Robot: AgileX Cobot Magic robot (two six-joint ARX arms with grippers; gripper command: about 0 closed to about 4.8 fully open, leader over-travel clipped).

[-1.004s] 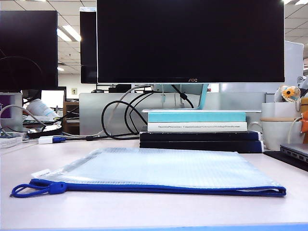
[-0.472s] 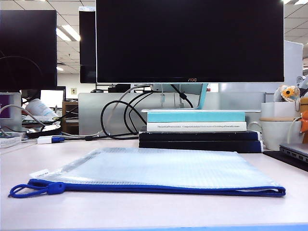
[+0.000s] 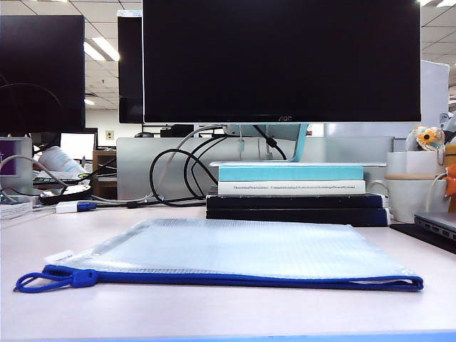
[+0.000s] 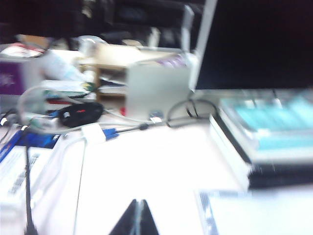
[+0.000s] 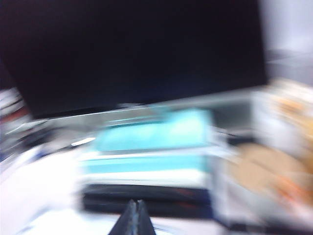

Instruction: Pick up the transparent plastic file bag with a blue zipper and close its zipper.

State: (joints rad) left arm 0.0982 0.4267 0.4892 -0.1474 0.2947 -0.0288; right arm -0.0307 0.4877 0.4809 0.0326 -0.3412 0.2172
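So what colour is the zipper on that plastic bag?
Royal blue; the zipper runs along the file bag's near edge, clearest in the exterior view.

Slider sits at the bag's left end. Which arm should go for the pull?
Left, probably. The slider and cord loop lie at the left end of the file bag, on that arm's side. Both end effectors, left and right, are shut and hold nothing.

Stacked books (image 3: 292, 191) and monitor (image 3: 281, 60) close behind file bag (image 3: 242, 251)

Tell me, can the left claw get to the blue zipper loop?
Probably yes. The left claw is shut and empty, above the table. The zipper loop lies free on the left of the file bag, nothing on it.
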